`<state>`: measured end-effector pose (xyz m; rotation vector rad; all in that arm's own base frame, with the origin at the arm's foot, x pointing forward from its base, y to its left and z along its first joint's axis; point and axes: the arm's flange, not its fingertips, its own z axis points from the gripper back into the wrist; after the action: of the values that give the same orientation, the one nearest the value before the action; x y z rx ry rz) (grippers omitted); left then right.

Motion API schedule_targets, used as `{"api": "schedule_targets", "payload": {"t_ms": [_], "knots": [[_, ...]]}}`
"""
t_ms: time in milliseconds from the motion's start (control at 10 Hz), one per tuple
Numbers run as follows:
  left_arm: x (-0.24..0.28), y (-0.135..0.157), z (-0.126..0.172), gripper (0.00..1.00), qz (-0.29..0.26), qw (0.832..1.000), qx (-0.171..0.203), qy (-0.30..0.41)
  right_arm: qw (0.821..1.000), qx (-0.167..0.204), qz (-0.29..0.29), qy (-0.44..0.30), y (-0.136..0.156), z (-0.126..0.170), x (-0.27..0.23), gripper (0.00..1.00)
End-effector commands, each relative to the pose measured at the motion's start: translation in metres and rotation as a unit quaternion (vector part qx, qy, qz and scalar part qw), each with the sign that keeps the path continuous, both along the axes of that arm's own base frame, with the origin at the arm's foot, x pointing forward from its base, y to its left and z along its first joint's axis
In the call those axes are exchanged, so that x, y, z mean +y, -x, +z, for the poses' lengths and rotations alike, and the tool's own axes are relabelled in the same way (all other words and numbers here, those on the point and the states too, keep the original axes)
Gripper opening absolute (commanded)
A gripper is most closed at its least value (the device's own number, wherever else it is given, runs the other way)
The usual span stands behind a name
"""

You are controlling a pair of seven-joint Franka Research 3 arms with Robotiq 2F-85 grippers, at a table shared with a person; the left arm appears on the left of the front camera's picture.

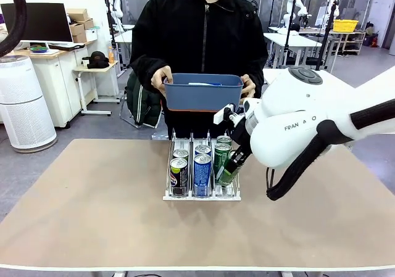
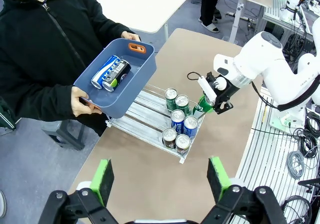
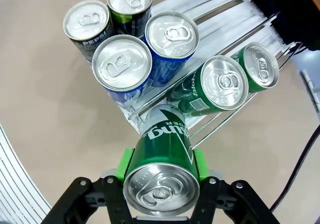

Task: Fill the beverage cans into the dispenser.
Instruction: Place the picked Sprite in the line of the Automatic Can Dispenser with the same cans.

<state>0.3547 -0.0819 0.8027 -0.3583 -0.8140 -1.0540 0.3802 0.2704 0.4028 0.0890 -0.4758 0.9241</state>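
Dispenser [image 1: 185,197] is standing on the surface [image 1: 86,209], mid-width and toward the far side, just in front of the person [image 1: 203,36]. Each of its three lanes is carrying two upright cans: dark cans [image 1: 178,176] in the robot's left lane, blue cans [image 1: 202,174] in the middle lane, green cans [image 1: 222,155] in the right lane. A seventh one, the tilted green can [image 3: 162,144], is sitting between the fingers [image 3: 125,165] of the right gripper [image 3: 161,168]. The green pads [image 3: 199,165] are pressing on its two sides just below the silver top, so the fingers are clamping it at can width. Its top is facing up toward the wrist and its lower end is pointing down at the near end of the green lane, just beside the front green can; whether it is touching the rails cannot be told. The right arm [image 1: 308,123] is reaching in from the right side. Left gripper [image 2: 161,181] is hovering high above the near part of the surface, its fingers spread wide with nothing between them. The person is holding a blue bin [image 1: 203,95] in both hands [image 1: 162,76], raised off the surface just beyond the back of the dispenser. Two more cans are lying on their sides in the bin, touching each other: a blue-and-white can [image 2: 104,72] and a dark can [image 2: 118,74].
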Motion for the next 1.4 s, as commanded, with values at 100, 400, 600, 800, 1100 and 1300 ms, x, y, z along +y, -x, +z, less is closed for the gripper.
{"api": "schedule_targets", "payload": {"t_ms": [100,400,600,800,1100,1300], "knots": [[0.0,0.0,-0.001,1.0,-0.004,1.0,0.003,0.004,0.999,0.025,-0.004,0.027,-0.026,0.001,0.014,0.58],[0.0,0.0,-0.001,1.0,-0.004,1.0,0.003,0.004,0.998,0.049,0.006,0.049,-0.034,-0.005,0.022,0.58],[0.0,0.0,-0.001,1.0,-0.004,1.0,0.003,0.004,0.995,0.071,0.012,0.062,-0.04,-0.006,0.026,0.58],[0.0,0.0,-0.001,1.0,-0.004,1.0,0.003,0.004,0.993,0.089,0.012,0.077,-0.045,-0.012,0.032,0.58],[0.0,0.0,-0.001,1.0,-0.004,1.0,0.003,0.004,0.988,0.112,0.02,0.103,-0.048,-0.015,0.038,0.58],[0.0,0.0,-0.001,1.0,-0.004,1.0,0.003,0.004,0.992,0.099,0.026,0.076,-0.043,-0.016,0.028,0.58]]}}
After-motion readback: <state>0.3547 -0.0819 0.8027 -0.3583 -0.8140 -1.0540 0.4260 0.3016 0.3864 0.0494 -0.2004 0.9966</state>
